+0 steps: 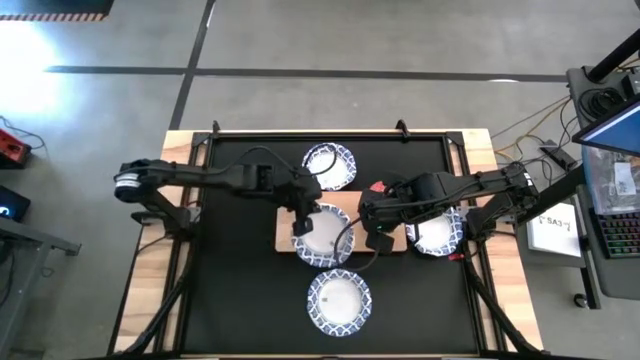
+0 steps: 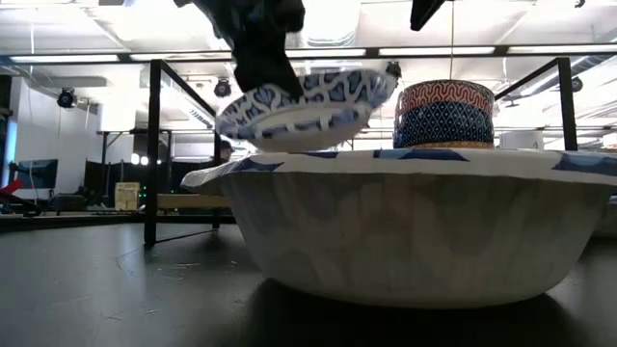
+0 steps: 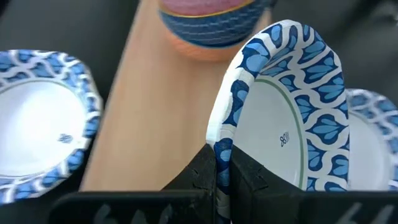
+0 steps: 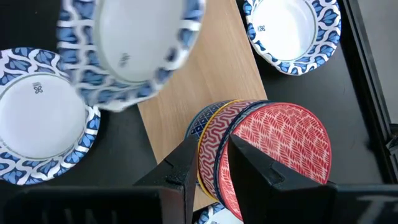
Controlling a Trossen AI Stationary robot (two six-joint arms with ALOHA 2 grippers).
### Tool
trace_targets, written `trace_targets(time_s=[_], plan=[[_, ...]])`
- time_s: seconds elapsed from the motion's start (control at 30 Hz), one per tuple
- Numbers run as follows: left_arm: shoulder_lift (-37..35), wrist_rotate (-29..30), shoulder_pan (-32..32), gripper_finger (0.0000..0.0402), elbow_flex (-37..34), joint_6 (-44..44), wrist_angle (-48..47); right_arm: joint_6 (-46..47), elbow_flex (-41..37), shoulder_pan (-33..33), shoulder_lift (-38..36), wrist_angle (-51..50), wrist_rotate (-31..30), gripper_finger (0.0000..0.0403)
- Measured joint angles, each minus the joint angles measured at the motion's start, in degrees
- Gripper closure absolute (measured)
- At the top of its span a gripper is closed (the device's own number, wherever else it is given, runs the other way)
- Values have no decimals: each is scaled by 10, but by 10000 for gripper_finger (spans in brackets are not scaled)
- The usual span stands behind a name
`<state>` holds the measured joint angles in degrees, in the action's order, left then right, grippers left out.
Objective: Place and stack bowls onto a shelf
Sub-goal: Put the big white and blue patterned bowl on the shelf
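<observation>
My left gripper (image 3: 222, 158) is shut on a wide blue-and-white bowl (image 1: 325, 237) and holds it over the wooden shelf (image 3: 155, 112). In the low view this bowl (image 2: 304, 106) hangs tilted in the air. A stack of small bowls (image 2: 443, 116) with the speckled red bowl (image 4: 280, 143) on top stands on the shelf's right part. My right gripper (image 4: 211, 155) is open above that stack, a finger to either side of its rim. In the low view it (image 2: 424, 14) is clear of the stack. My left gripper pinches the wide bowl's rim (image 3: 219, 134) between its two fingers, one on the white inside and one on the patterned outside. In the low view the fingers (image 2: 262, 72) come down from above. The bowl is lifted clear and tilted, its held edge lower.
Three more wide patterned bowls lie on the black tabletop: one at the far side (image 1: 330, 165), one at the near side (image 1: 338, 300) that fills the low view's foreground (image 2: 405, 231), one right of the shelf (image 1: 438, 232). Both arms meet over the shelf.
</observation>
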<state>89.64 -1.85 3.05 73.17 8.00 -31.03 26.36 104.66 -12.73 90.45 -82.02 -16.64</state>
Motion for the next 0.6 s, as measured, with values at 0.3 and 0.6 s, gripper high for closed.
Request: trace_targets(time_s=[0.3,0.6], plan=[[18,-38,59,401,0,-40,6,-7,0,0,18,0,0,324],[44,-64,100,401,-1,-56,-1,-21,-1,0,41,-3,1,314]])
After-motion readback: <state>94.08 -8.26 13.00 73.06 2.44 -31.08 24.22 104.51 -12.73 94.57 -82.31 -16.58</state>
